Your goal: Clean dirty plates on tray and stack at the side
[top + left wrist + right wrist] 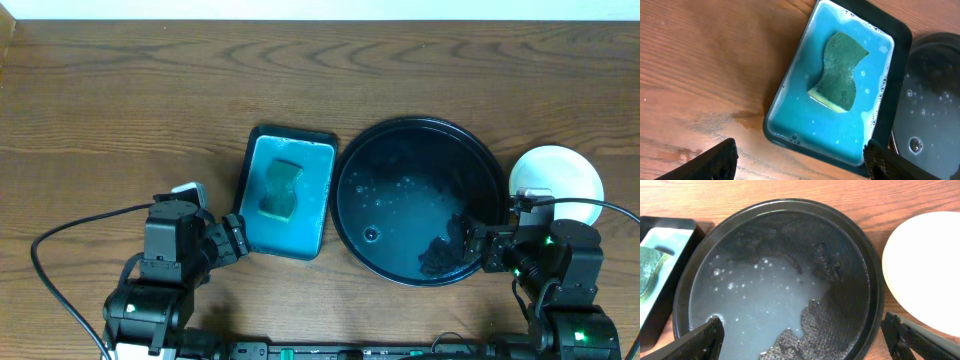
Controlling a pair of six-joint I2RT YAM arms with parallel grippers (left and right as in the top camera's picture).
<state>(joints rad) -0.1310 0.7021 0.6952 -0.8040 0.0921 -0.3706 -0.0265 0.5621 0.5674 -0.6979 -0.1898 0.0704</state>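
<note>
The round black tray (pixel 420 122) holds only cloudy, bubbly water over its textured bottom; no plate lies on it. In the right wrist view the tray's wet inside fills the middle. A pale plate (pixel 557 178) rests on the wood right of the tray, its top clean (pixel 927 265); whether others lie under it I cannot tell. My right gripper (pixel 487 240) hovers open over the tray's near right edge (pixel 807 347), holding nothing. My left gripper (pixel 234 238) stands open and holding nothing at the teal tray's near left corner (pixel 800 165).
A rectangular teal tray (pixel 255 150) with soapy water sits left of the black tray, a green sponge (pixel 283 188) lying in it (pixel 840 72). Wet streaks mark the wood (pixel 725 120) by its corner. Bare brown tabletop (pixel 120 100) stretches behind and to the left.
</note>
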